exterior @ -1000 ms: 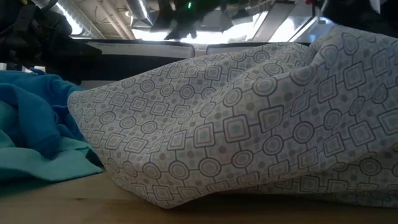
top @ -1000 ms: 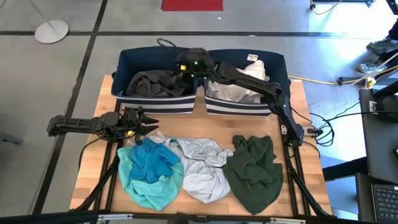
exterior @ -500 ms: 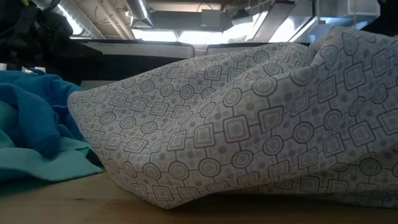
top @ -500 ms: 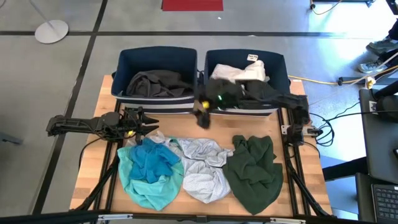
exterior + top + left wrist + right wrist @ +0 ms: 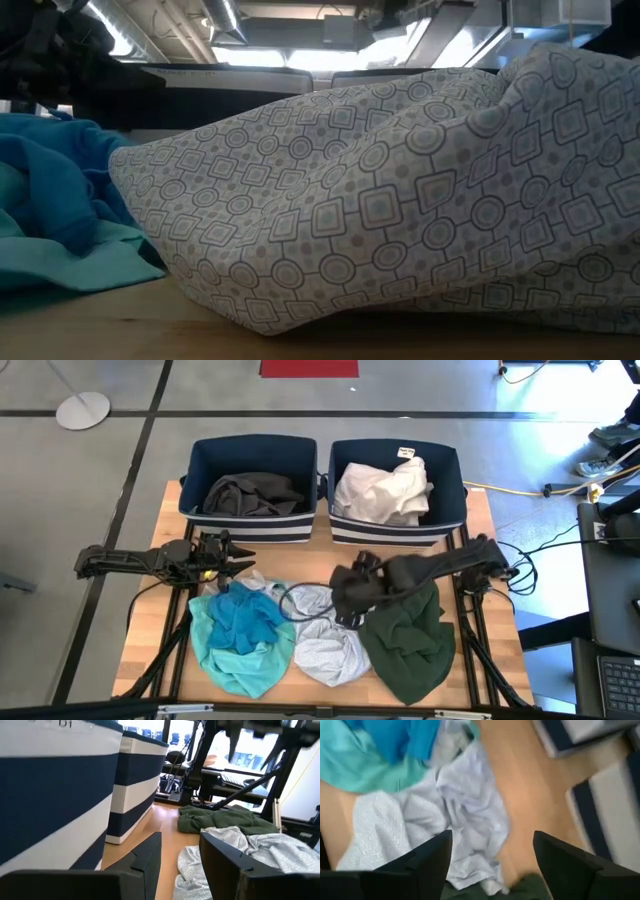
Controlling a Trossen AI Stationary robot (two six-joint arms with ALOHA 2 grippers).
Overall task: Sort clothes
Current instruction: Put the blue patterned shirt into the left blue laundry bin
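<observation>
Four garments lie on the table's near half: a blue one on a turquoise one [image 5: 240, 635] at left, a pale grey-white patterned one [image 5: 322, 640] in the middle, and a dark green one [image 5: 412, 640] at right. The patterned one fills the low view [image 5: 400, 200], with the blue and turquoise ones beside it [image 5: 50, 200]. A dark grey garment [image 5: 250, 492] lies in the left bin [image 5: 252, 448], and a white one [image 5: 385, 490] in the right bin [image 5: 396, 448]. My right gripper [image 5: 342, 598] is open above the patterned garment [image 5: 470, 820], touching nothing. My left gripper [image 5: 238, 555] is open and empty at the table's left, in front of the left bin.
The two navy bins with white stripes stand side by side along the table's far edge; the left wrist view shows their fronts [image 5: 60, 795]. A strip of bare wood [image 5: 300, 558] runs between the bins and the garments. Cables and equipment lie beyond the table's right edge.
My right gripper has swung from over the left bin toward the table's near edge, past the bins' front, and now hangs over the patterned garment. The garments on the table and in the bins have kept their places.
</observation>
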